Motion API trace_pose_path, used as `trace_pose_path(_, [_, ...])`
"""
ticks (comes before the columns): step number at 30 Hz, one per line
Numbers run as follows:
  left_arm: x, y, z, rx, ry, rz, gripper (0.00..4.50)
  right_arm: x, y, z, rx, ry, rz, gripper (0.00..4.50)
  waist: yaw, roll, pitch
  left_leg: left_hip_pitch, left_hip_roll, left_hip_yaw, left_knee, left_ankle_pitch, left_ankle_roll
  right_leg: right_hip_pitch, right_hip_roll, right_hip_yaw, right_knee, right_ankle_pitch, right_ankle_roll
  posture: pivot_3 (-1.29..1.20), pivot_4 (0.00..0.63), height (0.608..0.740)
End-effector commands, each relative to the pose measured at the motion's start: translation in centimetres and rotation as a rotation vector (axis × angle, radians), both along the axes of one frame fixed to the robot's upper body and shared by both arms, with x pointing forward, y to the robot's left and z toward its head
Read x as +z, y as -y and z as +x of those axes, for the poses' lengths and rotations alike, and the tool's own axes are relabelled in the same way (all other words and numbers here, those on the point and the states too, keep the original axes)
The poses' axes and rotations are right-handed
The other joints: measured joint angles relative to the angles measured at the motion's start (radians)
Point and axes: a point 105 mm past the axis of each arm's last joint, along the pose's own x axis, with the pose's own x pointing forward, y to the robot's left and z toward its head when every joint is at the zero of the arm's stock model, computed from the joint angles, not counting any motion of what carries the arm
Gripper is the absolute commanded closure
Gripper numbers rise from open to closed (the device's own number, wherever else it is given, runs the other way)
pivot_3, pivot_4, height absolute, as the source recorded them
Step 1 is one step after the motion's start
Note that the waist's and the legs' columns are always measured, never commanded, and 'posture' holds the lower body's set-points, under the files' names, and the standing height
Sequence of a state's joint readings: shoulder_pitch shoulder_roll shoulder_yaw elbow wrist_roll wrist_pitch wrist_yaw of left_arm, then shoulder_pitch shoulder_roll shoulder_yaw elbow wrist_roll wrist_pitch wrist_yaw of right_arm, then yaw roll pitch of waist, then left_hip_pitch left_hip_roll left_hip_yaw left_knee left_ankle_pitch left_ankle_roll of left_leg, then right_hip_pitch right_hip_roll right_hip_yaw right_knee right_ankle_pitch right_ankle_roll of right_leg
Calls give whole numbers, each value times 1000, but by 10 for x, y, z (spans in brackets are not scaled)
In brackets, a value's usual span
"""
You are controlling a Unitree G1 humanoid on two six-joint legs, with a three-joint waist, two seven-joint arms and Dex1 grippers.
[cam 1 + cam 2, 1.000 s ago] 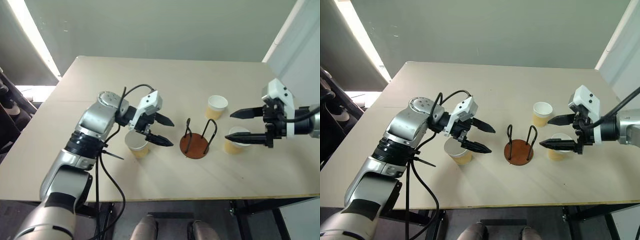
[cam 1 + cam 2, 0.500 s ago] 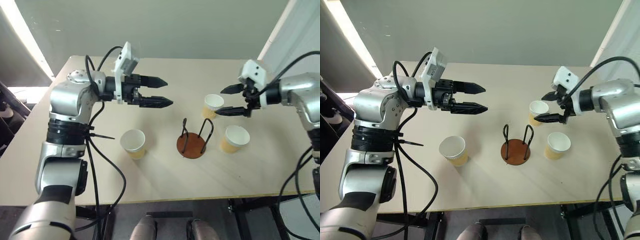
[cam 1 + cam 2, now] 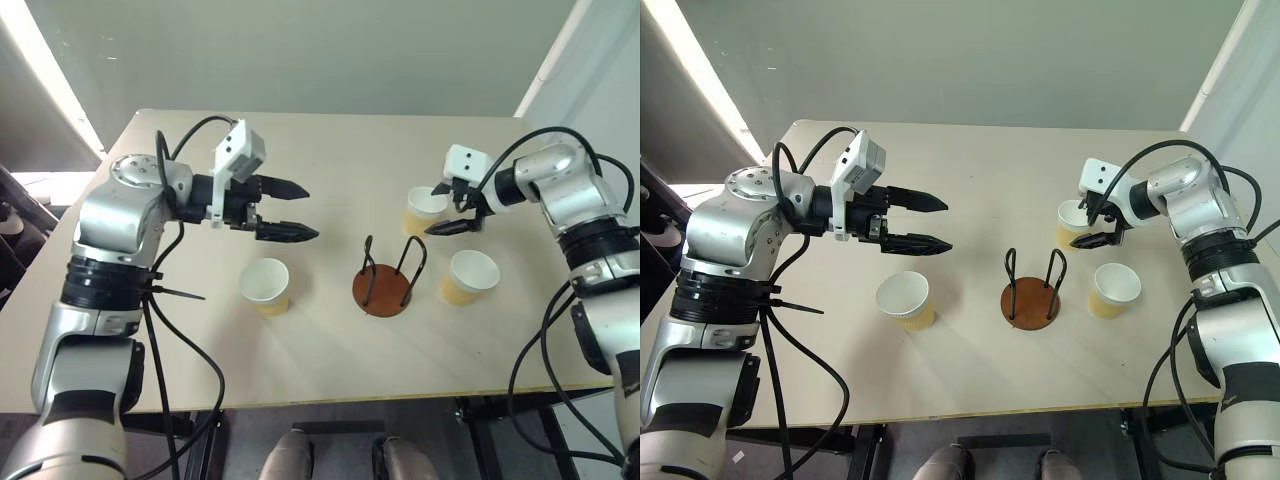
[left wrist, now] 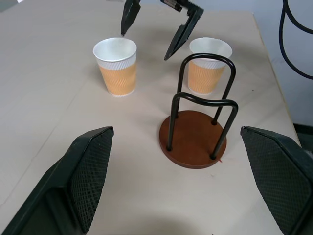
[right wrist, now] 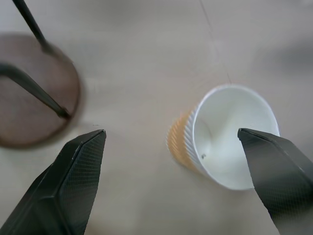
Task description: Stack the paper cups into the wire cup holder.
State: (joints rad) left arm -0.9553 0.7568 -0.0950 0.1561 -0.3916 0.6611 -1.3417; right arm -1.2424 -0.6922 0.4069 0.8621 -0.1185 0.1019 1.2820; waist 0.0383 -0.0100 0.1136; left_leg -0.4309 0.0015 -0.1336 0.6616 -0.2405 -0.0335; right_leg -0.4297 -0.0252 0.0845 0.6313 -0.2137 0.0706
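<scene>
We find no text, label, brand, number or sign that we can read: the paper cups [image 3: 265, 286], the wire cup holder [image 3: 385, 284] and the table [image 3: 340, 160] carry no writing.

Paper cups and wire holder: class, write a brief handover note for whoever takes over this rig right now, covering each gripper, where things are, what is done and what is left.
Left gripper: open, empty, raised above the table, left of the wire cup holder.
Right gripper: open, empty, poised at the far cup, not closed on it.
Near-left cup: upright on the table, left of the holder.
Near-right cup: upright, right of the holder.
Holder: upright at mid-table, empty.
Done: no cup stacked.
Left: all three cups go into the holder; the far cup looks likely first.
</scene>
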Motion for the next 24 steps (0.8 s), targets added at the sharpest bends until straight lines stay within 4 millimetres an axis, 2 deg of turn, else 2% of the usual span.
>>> trace_pose_path(1, [14, 2, -4, -11, 66, -6, 40, 6, 2, 6, 8, 51, -70, 0, -1, 0, 0, 0, 0, 0, 0, 0, -1, 0, 0, 0, 0, 0, 0, 0, 150, 740])
trace_pose_path(8, [14, 3, -5, -8, 67, -9, 40, -2, -2, 17, 3, 83, -152, 0, -1, 0, 0, 0, 1, 0, -1, -1, -4, -3, 0, 0, 2, -1, -1, 0, 150, 740])
trace_pose_path(13, [12, 3, -5, -8, 65, -6, 0, -3, -13, 21, 17, 105, -160, 1601, -1, 0, 0, -1, 1, 0, -1, -1, -5, -4, 0, 0, 3, -1, -2, 0, 150, 740])
trace_pose_path(20, [10, 0, -4, 4, 66, 0, 0, 4, -14, 17, 46, 84, -129, 4284, -1, 0, 0, -4, 1, 0, -1, 0, -6, -5, 0, 0, 7, -1, -3, 0, 150, 740])
trace_pose_path(21, [9, -1, -4, 7, 63, 3, 0, 7, -14, 15, 56, 78, -117, 4474, -1, 0, 0, -4, 1, 0, -1, 0, -6, -6, 0, 0, 8, -1, -3, 0, 150, 740])
trace_pose_path(24, [6, -6, -2, 22, 53, 17, 0, 23, -12, 7, 93, 81, -83, 4474, -1, 1, 0, -4, 1, 0, -1, 0, -7, -6, 0, -1, 9, -2, -3, 0, 150, 740])
